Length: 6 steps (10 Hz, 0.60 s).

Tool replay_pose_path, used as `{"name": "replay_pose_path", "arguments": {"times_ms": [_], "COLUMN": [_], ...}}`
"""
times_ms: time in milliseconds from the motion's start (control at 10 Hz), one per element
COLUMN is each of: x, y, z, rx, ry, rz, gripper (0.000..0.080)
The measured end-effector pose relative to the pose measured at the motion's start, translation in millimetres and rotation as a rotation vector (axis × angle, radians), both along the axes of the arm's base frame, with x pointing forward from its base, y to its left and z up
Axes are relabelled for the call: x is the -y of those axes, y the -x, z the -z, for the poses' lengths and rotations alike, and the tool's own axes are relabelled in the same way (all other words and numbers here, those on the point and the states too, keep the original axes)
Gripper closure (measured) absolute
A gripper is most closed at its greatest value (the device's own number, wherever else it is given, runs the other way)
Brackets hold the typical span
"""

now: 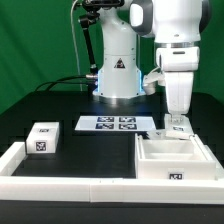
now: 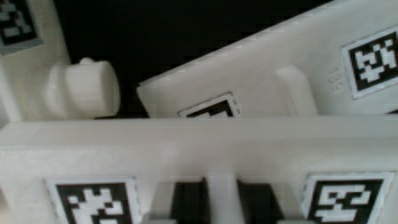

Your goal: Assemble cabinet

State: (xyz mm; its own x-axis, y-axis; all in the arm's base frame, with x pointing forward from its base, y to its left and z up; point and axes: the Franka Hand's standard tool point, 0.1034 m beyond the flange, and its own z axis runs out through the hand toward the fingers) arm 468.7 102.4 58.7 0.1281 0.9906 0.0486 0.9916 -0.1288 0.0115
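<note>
Your arm stands on the exterior view's right, wrist pointing straight down, end effector [image 1: 177, 121] clenched narrow; it most likely pinches something thin. Its tip is at a white panel just behind the cabinet body [image 1: 150, 170] on the tabletop [image 1: 60, 115]. A small block [image 1: 42, 138] lies well apart, toward that view's left.

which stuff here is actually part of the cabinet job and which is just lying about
For the job:
big white box
small white block

Just lying about:
marker board
long white rail
</note>
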Motion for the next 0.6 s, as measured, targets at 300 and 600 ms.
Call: {"name": "replay_pose_path", "arguments": {"times_ms": [300,600], "x": [-0.1,0.3], "y": [-5.6,-20.9], "z": [0.0,2.1], "rx": [0.004,0.011], "ry": [-0.003,-0.012], "rz": [0.0,0.001], "gripper": [0.0729,0.0729]}}
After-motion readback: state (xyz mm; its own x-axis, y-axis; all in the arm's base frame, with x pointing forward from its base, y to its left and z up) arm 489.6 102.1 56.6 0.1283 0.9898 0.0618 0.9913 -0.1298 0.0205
